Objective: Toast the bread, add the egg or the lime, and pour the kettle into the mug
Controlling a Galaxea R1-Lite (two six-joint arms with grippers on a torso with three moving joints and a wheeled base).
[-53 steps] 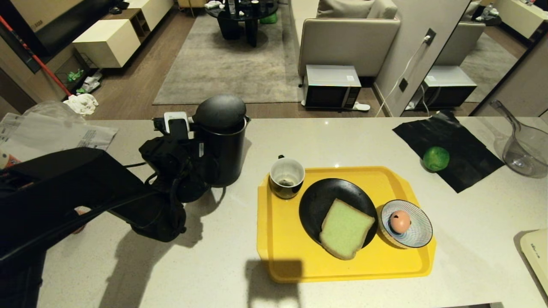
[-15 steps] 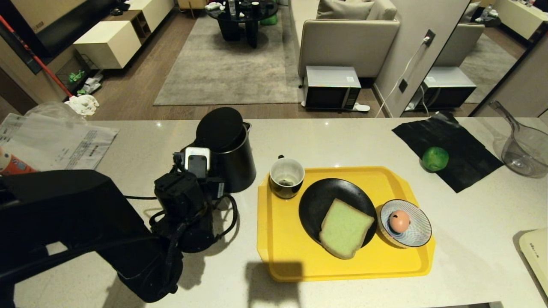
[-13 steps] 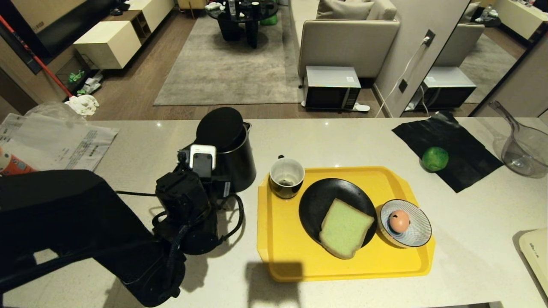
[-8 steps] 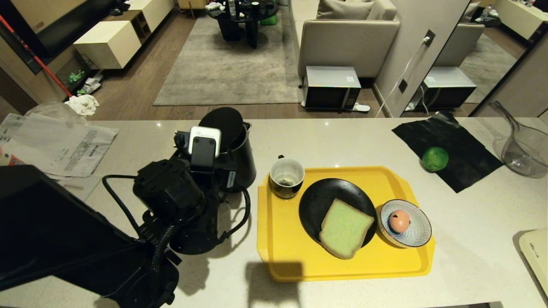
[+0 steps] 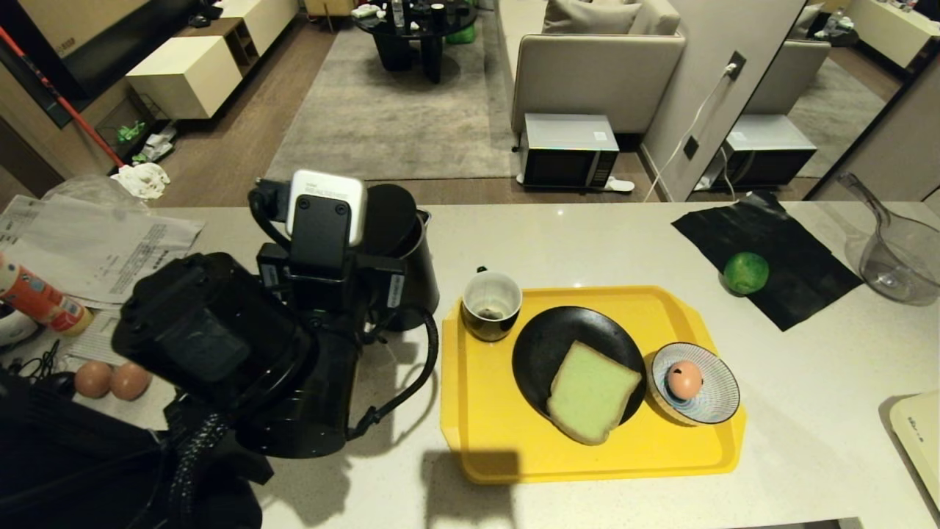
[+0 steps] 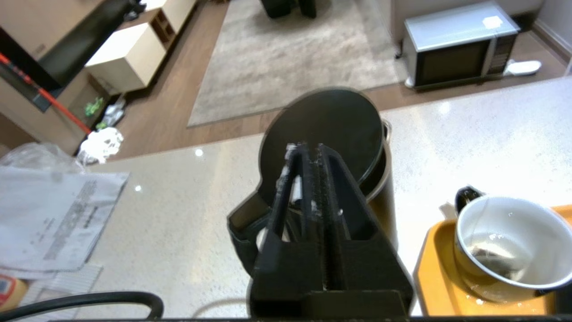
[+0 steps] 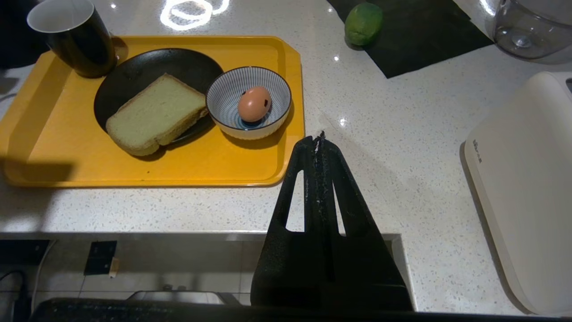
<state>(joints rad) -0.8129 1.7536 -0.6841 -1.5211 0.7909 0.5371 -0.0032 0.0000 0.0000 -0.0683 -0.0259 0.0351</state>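
A yellow tray (image 5: 470,441) is lying on the speckled white counter (image 5: 808,411), carrying a black plate (image 5: 543,345) and a blue-and-white striped bowl (image 5: 716,400). A black mat (image 5: 800,283) is sitting beside a clear glass jug (image 5: 899,261). Two brown eggs (image 5: 111,379) are resting near printed papers (image 5: 95,250). A microwave (image 5: 569,149) is standing on the floor beyond.

- It was a home: an open kitchen counter (image 5: 573,242) of pale speckled stone faced a living room.
- Beyond the counter lay a grey rug (image 5: 396,103) on wood flooring, a beige sofa (image 5: 598,66) and a dark coffee table (image 5: 418,26).
- A microwave (image 5: 569,150) sat on the floor.
- Low cream cabinets (image 5: 191,70) lined the far wall.
- On the counter stood a kettle (image 5: 411,250) and a tray (image 5: 485,411) of food.
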